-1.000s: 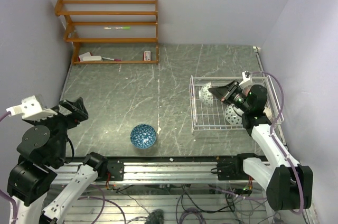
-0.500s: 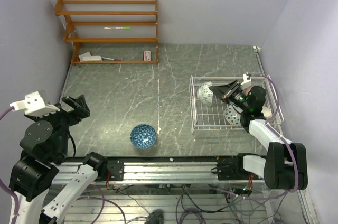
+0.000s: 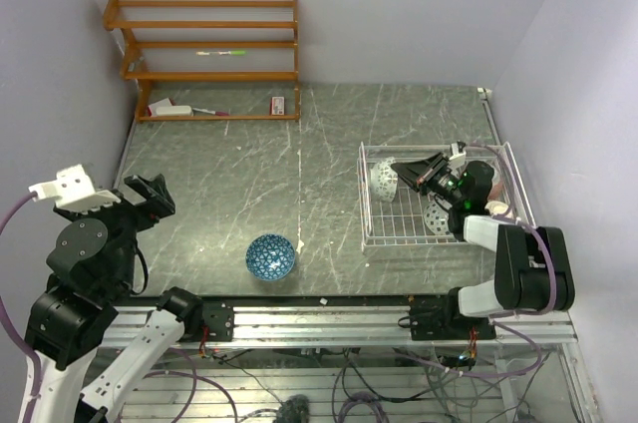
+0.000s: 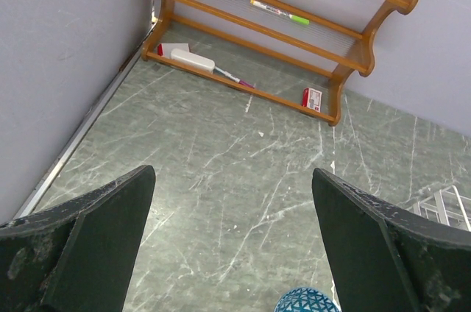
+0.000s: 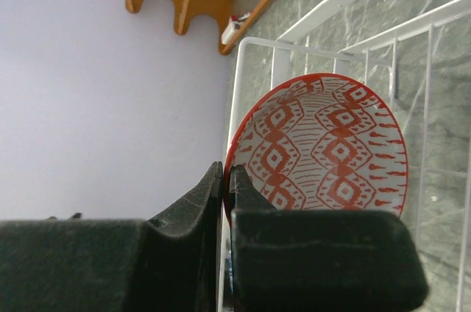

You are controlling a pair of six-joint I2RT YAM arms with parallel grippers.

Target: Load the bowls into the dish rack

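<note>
**Bowls: one pinched in the rack, one out on the table**

Four bowls are all I can count. A blue-patterned round ceramic bowl (image 3: 270, 255) sits alone on the dark green marbled tabletop (image 3: 219, 174), near the front edge and well apart from the white wire dish rack (image 3: 363, 199). The left wrist view cuts it off to a sliver at the bottom.

Inside the rack, the right gripper (image 5: 227, 172) is pressed together on the rim of a red-patterned round ceramic bowl (image 5: 324, 150). That bowl stands on edge at the rack's left end; from above only its pale outside shows. A black-and-white dotted bowl (image 3: 437, 215) leans at the rack's near side, partly covered by the right arm. A pale pinkish bowl (image 3: 495, 209) peeks out at the right end, mostly hidden, so I cannot tell its pattern.

The left gripper (image 4: 233, 172) hangs raised over the table's left side, its two fingers spread wide with nothing between them.

One orange wooden shelf (image 3: 204, 54) stands at the back wall, with a few small items too tiny to name.
</note>
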